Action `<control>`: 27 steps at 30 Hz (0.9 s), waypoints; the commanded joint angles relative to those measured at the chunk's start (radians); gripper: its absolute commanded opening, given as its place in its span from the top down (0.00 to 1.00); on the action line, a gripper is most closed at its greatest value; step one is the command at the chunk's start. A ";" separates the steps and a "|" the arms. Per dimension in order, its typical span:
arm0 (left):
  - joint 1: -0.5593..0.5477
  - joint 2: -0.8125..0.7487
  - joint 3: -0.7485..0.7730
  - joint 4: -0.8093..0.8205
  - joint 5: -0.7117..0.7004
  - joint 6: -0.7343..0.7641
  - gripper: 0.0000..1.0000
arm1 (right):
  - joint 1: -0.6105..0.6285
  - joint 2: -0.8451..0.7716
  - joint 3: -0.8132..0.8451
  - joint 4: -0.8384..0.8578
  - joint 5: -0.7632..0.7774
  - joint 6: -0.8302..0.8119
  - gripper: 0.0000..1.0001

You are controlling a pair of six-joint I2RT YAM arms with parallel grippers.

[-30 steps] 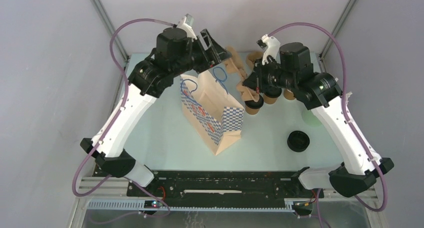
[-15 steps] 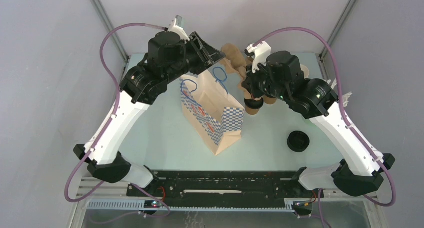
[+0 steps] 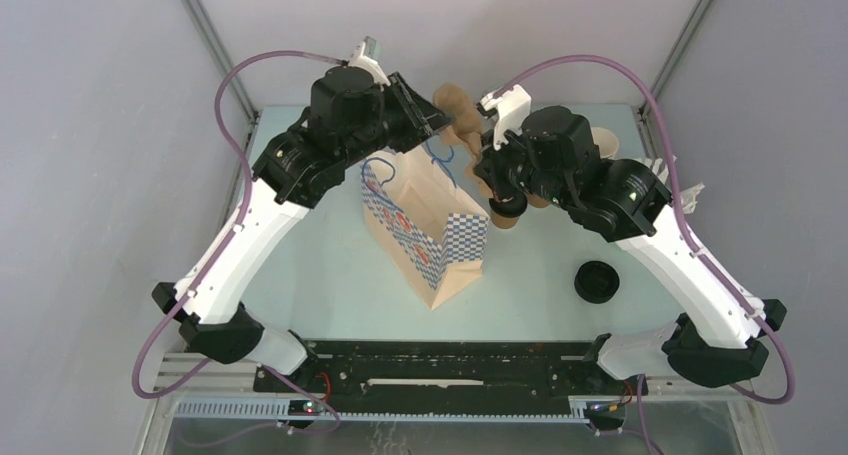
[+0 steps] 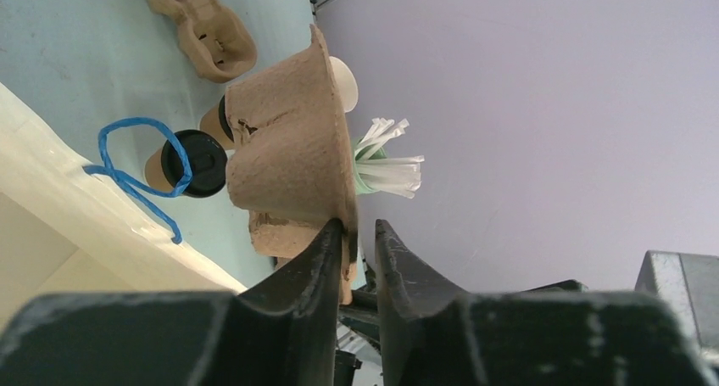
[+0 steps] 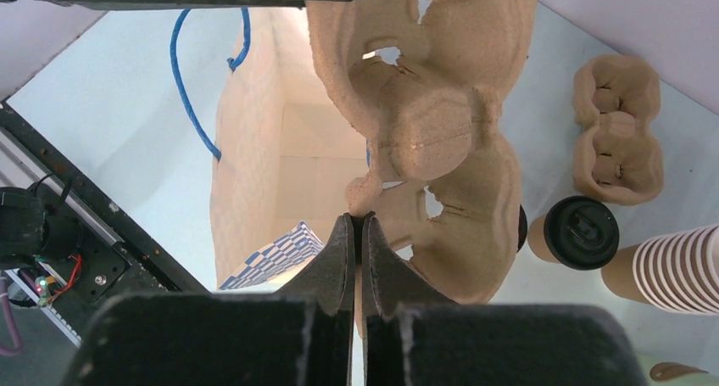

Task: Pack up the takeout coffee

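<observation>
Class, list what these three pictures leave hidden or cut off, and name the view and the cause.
Bag floor: right wrist view; the pulp cup carrier blocks much of the paper bag mouth.
Second lidded cup: same view; carrier hides all but its edge.
Cup stack: same view; cut by the right edge.
Straws' holder: left wrist view; carrier hides all but a green sliver.

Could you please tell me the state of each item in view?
Moulded brown pulp cup carrier: empty, held aloft.
Checkered kraft paper bag: upright, open.
Brown kraft-paper cups with black lids: lidded, standing.
Left gripper: astride carrier's rim, grip unclear.
Right gripper: shut on carrier's rim.
</observation>
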 commanded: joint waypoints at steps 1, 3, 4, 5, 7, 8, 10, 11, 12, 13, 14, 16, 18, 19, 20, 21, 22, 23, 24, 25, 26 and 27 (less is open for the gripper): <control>-0.006 -0.007 -0.010 0.040 0.011 0.016 0.79 | 0.032 0.007 0.034 0.009 0.020 -0.018 1.00; -0.006 -0.008 -0.016 0.037 0.017 0.024 0.92 | 0.043 0.009 0.033 0.008 0.021 -0.018 1.00; -0.006 -0.009 -0.017 0.037 0.019 0.033 0.99 | 0.043 0.009 0.031 0.008 0.016 -0.018 1.00; -0.005 -0.012 -0.017 0.034 0.019 0.046 1.00 | 0.043 0.008 0.028 0.008 0.014 -0.018 0.96; -0.003 -0.019 -0.020 0.038 0.036 0.082 1.00 | 0.041 -0.007 0.017 0.007 0.003 -0.018 0.71; 0.000 -0.022 -0.020 0.043 0.040 0.099 1.00 | 0.037 -0.019 0.005 0.008 -0.012 -0.054 0.58; 0.006 -0.031 -0.023 0.053 0.091 0.122 1.00 | 0.022 -0.057 -0.032 0.014 -0.035 -0.099 0.36; 0.009 -0.036 -0.026 0.059 0.114 0.135 1.00 | 0.005 -0.078 -0.050 0.018 -0.057 -0.113 0.30; 0.012 -0.039 -0.026 0.061 0.131 0.147 1.00 | -0.019 -0.101 -0.063 0.023 -0.088 -0.123 0.26; 0.014 -0.043 -0.027 0.059 0.143 0.154 1.00 | -0.047 -0.120 -0.068 0.026 -0.154 -0.132 0.23; 0.015 -0.047 -0.028 0.056 0.152 0.161 1.00 | -0.078 -0.139 -0.072 0.030 -0.236 -0.151 0.22; 0.019 -0.055 -0.035 0.056 0.160 0.173 1.00 | -0.117 -0.173 -0.079 0.047 -0.303 -0.180 0.19; 0.020 -0.072 -0.057 0.083 0.164 0.181 1.00 | -0.133 -0.199 -0.076 0.080 -0.250 -0.119 0.12; 0.019 -0.083 -0.077 0.103 0.164 0.180 1.00 | -0.140 -0.208 -0.076 0.098 -0.227 -0.050 0.10; 0.020 -0.097 -0.100 0.126 0.163 0.177 1.00 | -0.144 -0.216 -0.076 0.117 -0.207 0.009 0.09; 0.020 -0.111 -0.125 0.156 0.161 0.176 1.00 | -0.146 -0.222 -0.077 0.131 -0.193 0.091 0.07; 0.019 -0.125 -0.155 0.188 0.160 0.174 1.00 | -0.153 -0.226 -0.077 0.141 -0.191 0.172 0.07; 0.019 -0.141 -0.180 0.220 0.153 0.171 1.00 | -0.161 -0.229 -0.082 0.150 -0.191 0.253 0.07; 0.019 -0.158 -0.207 0.249 0.147 0.167 1.00 | -0.169 -0.231 -0.092 0.160 -0.197 0.338 0.07; 0.019 -0.171 -0.230 0.276 0.140 0.168 1.00 | -0.177 -0.235 -0.105 0.175 -0.211 0.413 0.06; 0.019 -0.182 -0.248 0.303 0.131 0.170 1.00 | -0.180 -0.236 -0.119 0.190 -0.197 0.511 0.02; 0.018 -0.194 -0.272 0.333 0.120 0.172 1.00 | -0.180 -0.236 -0.131 0.192 -0.142 0.619 0.01</control>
